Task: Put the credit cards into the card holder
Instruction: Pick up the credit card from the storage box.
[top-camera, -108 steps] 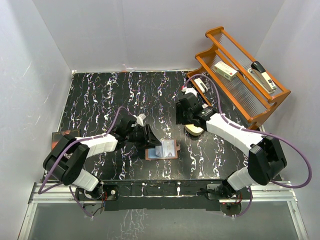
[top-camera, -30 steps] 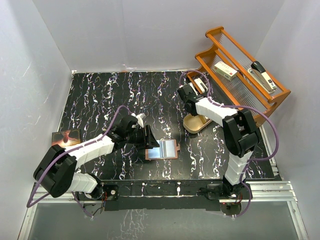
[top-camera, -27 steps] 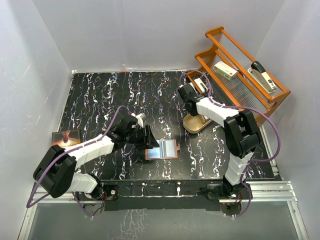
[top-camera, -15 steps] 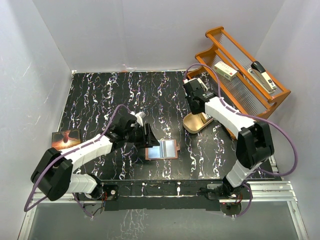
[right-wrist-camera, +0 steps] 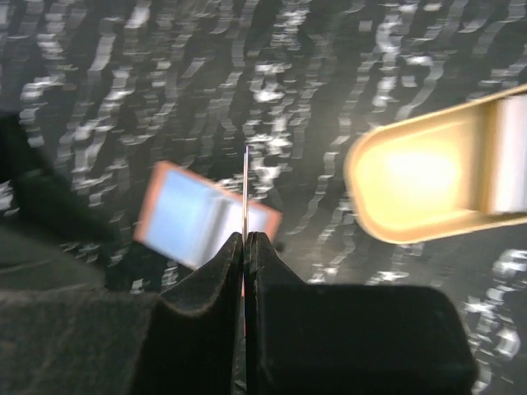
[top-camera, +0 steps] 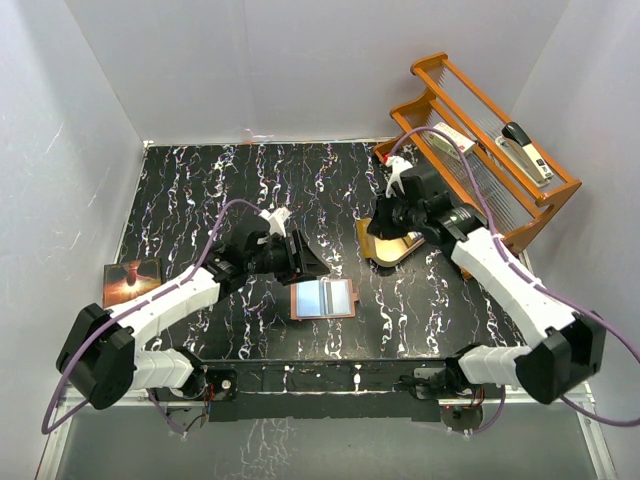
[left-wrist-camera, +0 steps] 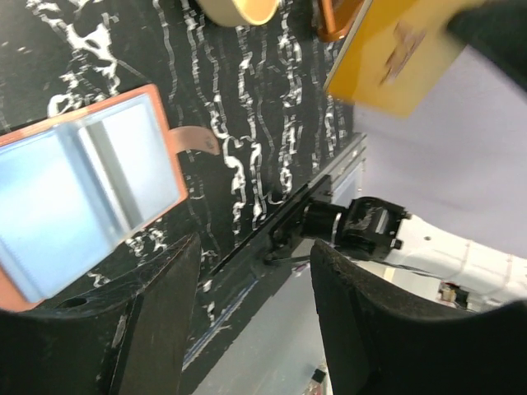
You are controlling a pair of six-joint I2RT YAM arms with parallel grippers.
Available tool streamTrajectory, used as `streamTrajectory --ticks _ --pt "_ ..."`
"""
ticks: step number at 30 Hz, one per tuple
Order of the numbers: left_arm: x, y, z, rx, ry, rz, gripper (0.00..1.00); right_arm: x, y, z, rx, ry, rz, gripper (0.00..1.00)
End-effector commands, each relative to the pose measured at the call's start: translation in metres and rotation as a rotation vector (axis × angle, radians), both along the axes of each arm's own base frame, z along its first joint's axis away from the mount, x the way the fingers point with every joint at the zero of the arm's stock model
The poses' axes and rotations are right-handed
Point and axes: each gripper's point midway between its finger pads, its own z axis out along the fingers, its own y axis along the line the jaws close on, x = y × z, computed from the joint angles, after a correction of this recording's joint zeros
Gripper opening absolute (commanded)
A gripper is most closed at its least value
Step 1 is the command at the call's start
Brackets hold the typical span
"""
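**Transfer of the orange-gold card.** The right gripper (right-wrist-camera: 245, 239) was clenched on the orange-gold credit card (left-wrist-camera: 387, 51), gripping it at one end so that the free end led. In the right wrist view the card appeared only as a thin edge-on line between the pressed-together fingers, pointing toward the card holder (top-camera: 322, 298). The card was carried clear of the table (top-camera: 200, 190), near the tan wooden dish (right-wrist-camera: 432, 177).

The card holder lay opened flat near the table's front edge, clear pockets upward and snap tab (left-wrist-camera: 191, 140) toward the right arm. This presumably left the pockets free to receive a card. A pale blue face showed through the pockets. Whether this was the light blue-white card, seated inside, could not be told.

The left gripper (left-wrist-camera: 255, 247) stood just beside the holder's far left corner, fingers spread with nothing between them, probably raised to take the card from the right gripper. Insertion of the orange-gold card was not yet done.
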Motion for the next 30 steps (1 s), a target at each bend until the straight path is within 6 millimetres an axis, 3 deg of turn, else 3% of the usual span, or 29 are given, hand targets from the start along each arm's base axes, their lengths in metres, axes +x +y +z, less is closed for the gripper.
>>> streamTrajectory --ticks 1,7,11,16,24,26,30 --pt "0.003 -0.014 0.059 -0.155 -0.067 -0.016 0.54 -0.038 0.056 0.044 0.384 0.005 0.196 0.00" --pt "0.005 -0.013 0.076 -0.191 -0.111 -0.002 0.54 -0.079 0.083 0.072 0.679 0.075 0.353 0.00" --pt "0.005 -0.014 0.087 -0.227 -0.144 -0.004 0.55 -0.092 0.088 0.082 0.783 0.089 0.400 0.00" --pt "0.004 -0.014 0.097 -0.263 -0.172 -0.011 0.52 -0.096 0.089 0.079 0.817 0.113 0.409 0.00" --pt "-0.006 -0.017 0.130 -0.389 -0.214 -0.050 0.23 -0.088 0.086 0.053 0.754 0.147 0.355 0.02" --pt "-0.009 -0.018 0.135 -0.416 -0.212 -0.063 0.14 -0.089 0.088 0.054 0.767 0.155 0.370 0.09" --pt "-0.010 -0.019 0.133 -0.429 -0.208 -0.069 0.10 -0.097 0.091 0.063 0.798 0.169 0.432 0.25"
